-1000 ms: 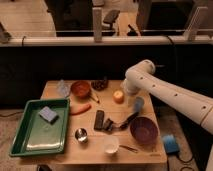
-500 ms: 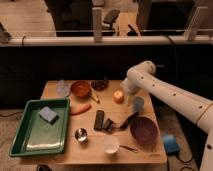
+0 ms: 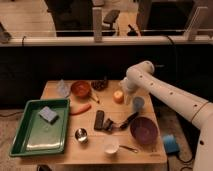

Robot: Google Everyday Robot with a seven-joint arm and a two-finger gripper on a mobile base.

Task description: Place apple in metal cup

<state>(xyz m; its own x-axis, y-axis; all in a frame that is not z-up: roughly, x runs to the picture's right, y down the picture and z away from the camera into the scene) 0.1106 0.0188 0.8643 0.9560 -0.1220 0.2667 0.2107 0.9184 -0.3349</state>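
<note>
Looking down on the wooden bench (image 3: 92, 152), you see the white arm come in from the right and bend down over the back half, ending in the claw (image 3: 127, 96) just right of the apple (image 3: 118, 96). The claw stands spread wide with nothing in it; from this angle you cannot tell whether it touches the apple. The apple sits on the bench toward the back, between the orange bowl (image 3: 80, 89) on its left and the light blue cup (image 3: 138, 103) on its right, with the claw between apple and cup. The metal cup (image 3: 81, 135) stands upright near the front edge, well apart from the apple, just right of the green tray (image 3: 44, 101) and left of the small white cup (image 3: 111, 147). A blue sponge (image 3: 48, 114) lies in the tray. The carrot (image 3: 80, 108) lies between the orange bowl and the metal cup, close to the tray's corner. A purple bowl (image 3: 144, 131) sits at the front right, and some dark objects (image 3: 102, 121) that you cannot make out lie mid-bench between it and the carrot.
</note>
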